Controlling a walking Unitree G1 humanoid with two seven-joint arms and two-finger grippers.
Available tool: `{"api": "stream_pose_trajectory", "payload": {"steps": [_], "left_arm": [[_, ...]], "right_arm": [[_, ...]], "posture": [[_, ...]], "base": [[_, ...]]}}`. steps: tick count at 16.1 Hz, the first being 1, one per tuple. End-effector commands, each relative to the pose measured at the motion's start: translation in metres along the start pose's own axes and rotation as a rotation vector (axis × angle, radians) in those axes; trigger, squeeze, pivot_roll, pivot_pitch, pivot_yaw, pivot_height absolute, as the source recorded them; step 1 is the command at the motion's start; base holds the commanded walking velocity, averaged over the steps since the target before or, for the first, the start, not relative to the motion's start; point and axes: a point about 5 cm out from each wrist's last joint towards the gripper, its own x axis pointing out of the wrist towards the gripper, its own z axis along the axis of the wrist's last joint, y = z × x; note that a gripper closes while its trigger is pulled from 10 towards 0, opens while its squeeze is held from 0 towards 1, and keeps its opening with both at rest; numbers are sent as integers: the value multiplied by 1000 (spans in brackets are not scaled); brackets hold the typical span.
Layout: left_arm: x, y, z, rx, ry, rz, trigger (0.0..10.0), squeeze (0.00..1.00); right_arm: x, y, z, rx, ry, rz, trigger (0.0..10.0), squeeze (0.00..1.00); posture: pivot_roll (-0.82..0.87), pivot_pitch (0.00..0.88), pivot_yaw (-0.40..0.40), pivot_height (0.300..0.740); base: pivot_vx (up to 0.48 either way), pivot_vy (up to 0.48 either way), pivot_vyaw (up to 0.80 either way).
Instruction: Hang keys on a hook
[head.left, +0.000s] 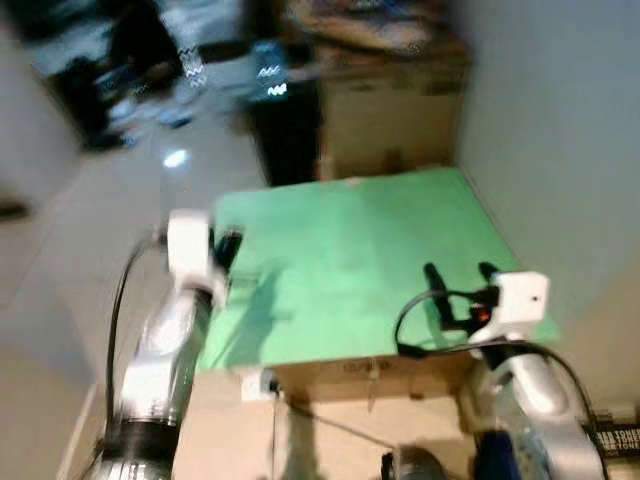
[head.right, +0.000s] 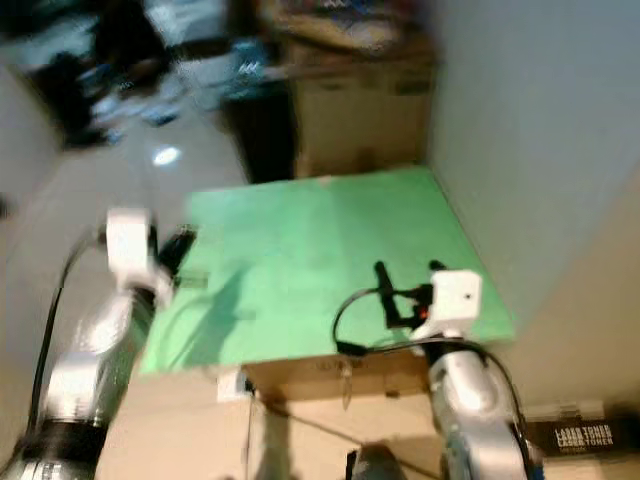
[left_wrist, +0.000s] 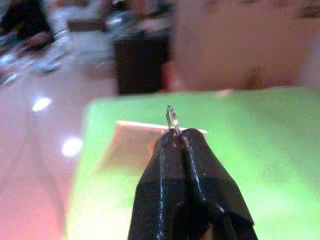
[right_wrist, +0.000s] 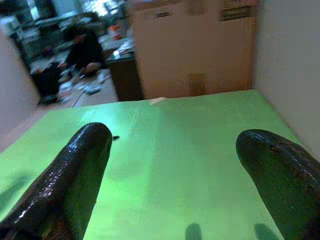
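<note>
My left gripper (left_wrist: 175, 132) is shut on a thin metal key ring (left_wrist: 171, 119) that pokes up between its fingertips; any keys below are hidden. That arm is raised at the left edge of the green tabletop (head.left: 350, 260), its gripper (head.left: 228, 245) over the edge. My right gripper (head.left: 458, 272) stands open over the table's near right part, its two black fingers (right_wrist: 75, 175) wide apart with nothing between them. No hook can be made out in these blurred views.
A white wall (head.left: 560, 130) runs along the table's right side. Cardboard boxes (head.left: 385, 120) and a dark cabinet (head.left: 285, 130) stand beyond the table's far edge. A person (right_wrist: 85, 50) sits among clutter on the floor at far left. A tan card (left_wrist: 132, 142) hangs from the key ring in the left gripper.
</note>
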Motion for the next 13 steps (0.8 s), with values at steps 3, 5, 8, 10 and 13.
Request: {"api": "stream_pose_trajectory", "payload": {"steps": [3,5,8,10,13], "left_arm": [[-8,-6,8,95,-60,28,10000,0],[-11,-3,-2,65,-25,102,10000,0],[-10,-6,-5,41,-6,130,10000,0],[-6,-8,-5,74,-2,132,10000,0],[-3,-3,-12,97,40,139,10000,0]], "right_arm": [[10,5,-6,36,9,16,10000,0],[17,8,-8,46,22,47,10000,0],[24,8,-9,49,19,55,10000,0],[35,7,-8,73,9,42,10000,0],[33,7,-11,71,16,41,10000,0]], "posture": [[-51,0,35,717],[-39,0,13,721],[-27,0,18,740],[-17,0,25,740],[-19,0,26,740]], "base": [[0,0,617],[0,0,491],[0,430,413],[-139,411,406],[-205,248,404]]}}
